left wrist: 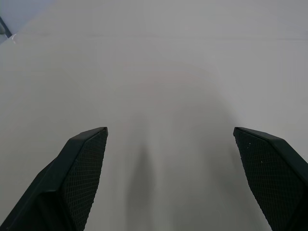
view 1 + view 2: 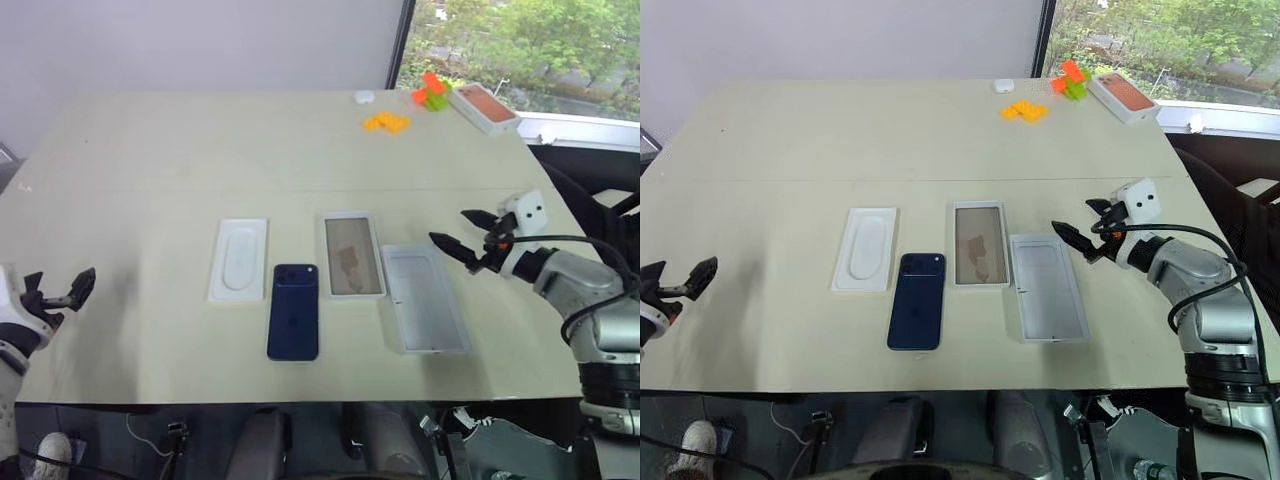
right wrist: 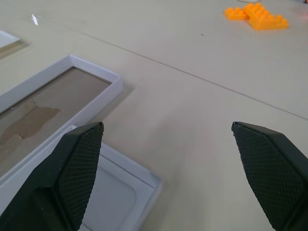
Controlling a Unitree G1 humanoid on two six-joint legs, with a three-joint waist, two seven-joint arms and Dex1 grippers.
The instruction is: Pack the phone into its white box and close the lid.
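The phone (image 2: 293,312) lay flat, back up, on the tabletop (image 2: 200,150) near the front edge, not yet packed. The white box (image 2: 352,255) sat open just to its right and slightly farther back, its brownish floor bare. The lid (image 2: 425,298) rested inside-up immediately right of the box, apparently touching its corner, though the contact was hard to confirm. A flat white insert (image 2: 238,260) with an oval recess lay left of the phone.

The left gripper (image 2: 62,297) hovered over the tabletop at the near left, well apart from all items, fingers spread and holding nothing. The right gripper (image 2: 465,235) hung just right of the lid's far end, fingers likewise released and empty.

At the far right stood orange bricks (image 2: 386,122), an orange-and-green block cluster (image 2: 431,92) and a box with a salmon-orange top (image 2: 485,107).
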